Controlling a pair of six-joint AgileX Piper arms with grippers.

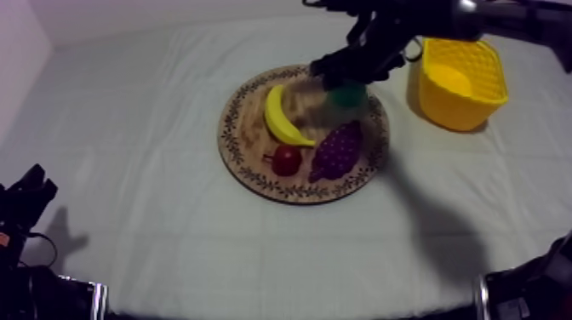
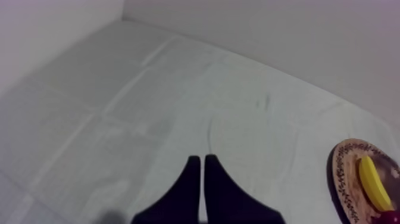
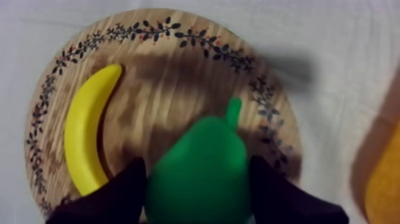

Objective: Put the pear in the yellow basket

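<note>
Right pincer (image 3: 197, 164) snug around the pear (image 3: 202, 182); left pincer (image 2: 200, 158) a narrow wedge.

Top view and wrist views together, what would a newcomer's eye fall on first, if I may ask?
First, the bright green pear, gripped between my right arm's black jaws over the wooden board. On the board with it lie a yellow banana, purple grapes and a small red fruit. In the top view the yellow basket stands just right of the board.
</note>
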